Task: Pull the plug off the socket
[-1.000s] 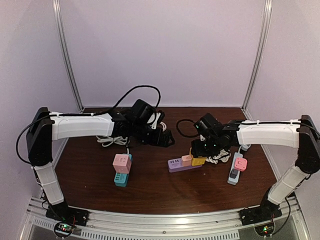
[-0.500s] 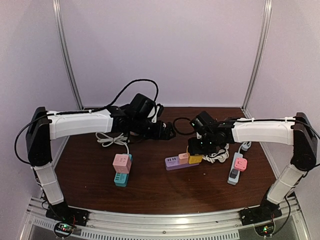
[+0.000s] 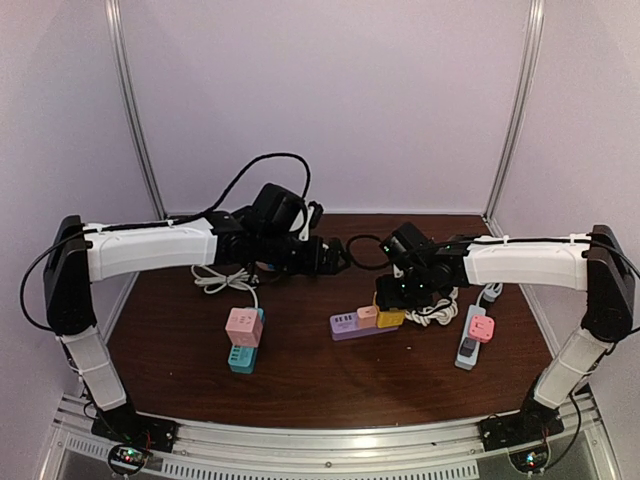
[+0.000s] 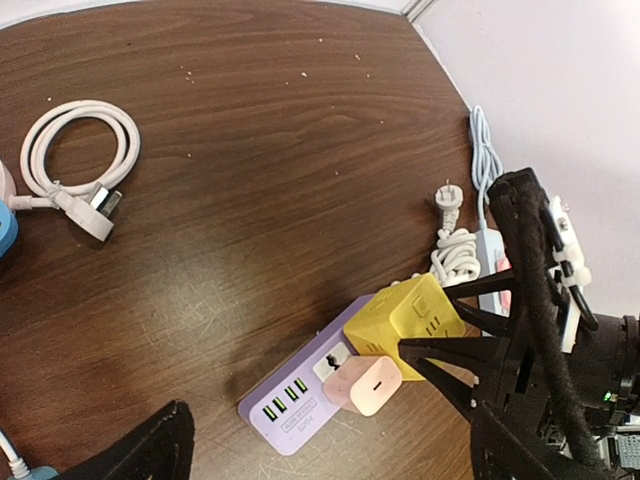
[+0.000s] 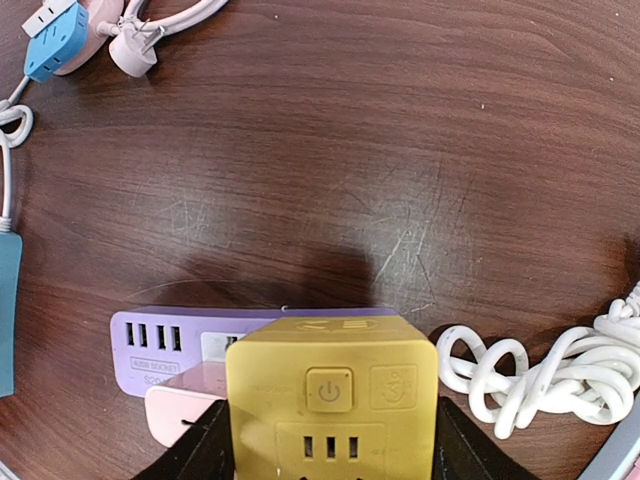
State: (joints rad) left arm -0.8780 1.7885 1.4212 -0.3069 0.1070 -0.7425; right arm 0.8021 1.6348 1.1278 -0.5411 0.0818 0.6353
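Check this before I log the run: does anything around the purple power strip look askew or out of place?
Yes. The right tool grips the yellow cube plug, seated in the purple strip. The strip throws a broad shadow on the table, so it seems lifted with the plug, not lying flat.

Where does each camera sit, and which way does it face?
Top: above and behind the bases, facing down at the table; left arm and right arm show.
Left wrist: on the left arm, facing down at the yellow cube on the purple strip; both own fingers show.
Right wrist: close above the cube; its pincer fingers flank it.
All three share cube and strip.
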